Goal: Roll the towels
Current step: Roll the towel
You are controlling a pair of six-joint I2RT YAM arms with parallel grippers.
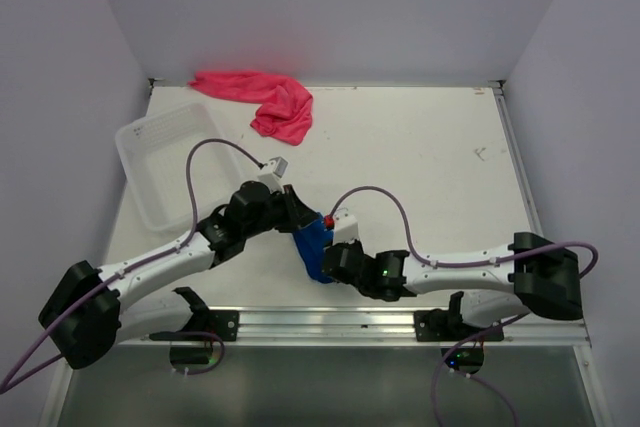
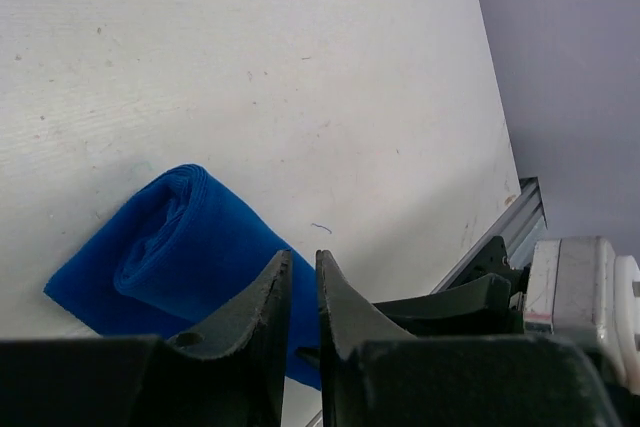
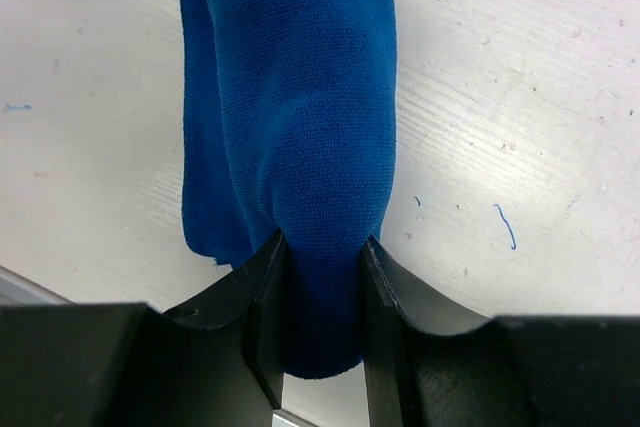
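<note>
Low, right tool (image 3: 322,247) pinches blue towel (image 3: 300,97); left tool (image 2: 303,257) tilts alongside.

light: bright, even, diffuse | shadows: soft, faint on bench (image 1: 420,167) | focus: wrist views – jaws at 6 o'clock dark, soft-edged

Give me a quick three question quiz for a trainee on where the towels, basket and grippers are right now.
1. True or false: the right gripper is shut on the blue towel.
2. Which towel lies crumpled at the far edge of the table? A: pink towel. B: blue towel.
3. Fill in: the basket sits on the robot's ___ side.
Key: 1 true; 2 A; 3 left.
</note>
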